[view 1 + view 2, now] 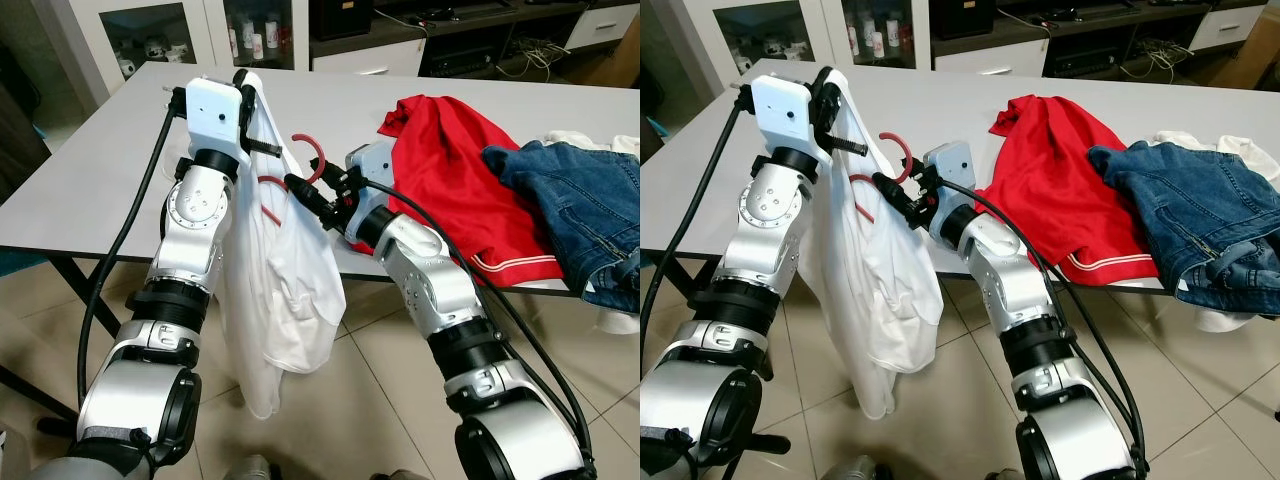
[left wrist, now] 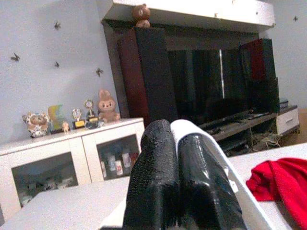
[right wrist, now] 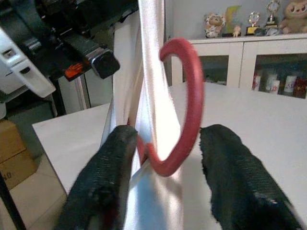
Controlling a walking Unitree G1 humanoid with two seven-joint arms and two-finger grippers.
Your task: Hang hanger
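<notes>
A white garment [image 1: 285, 280] hangs from my left gripper at the table's front edge, with a red hanger [image 1: 312, 160] inside it; the hook [image 3: 189, 96] sticks out at the collar. My left gripper [image 1: 241, 85] is raised above the garment and shut on its top edge, the white cloth pinched between the fingers [image 2: 158, 172]. My right gripper [image 3: 165, 163] is open at the hanger's neck. The hook rises between its two spread fingers [image 3: 108, 177]. The hanger's shoulders are hidden inside the cloth.
The grey table [image 1: 110, 170] carries a red shirt [image 1: 450, 170], blue jeans [image 1: 580, 200] and a white cloth behind them at the right. Tiled floor lies below. Cabinets [image 1: 160, 35] and a TV unit stand beyond the table.
</notes>
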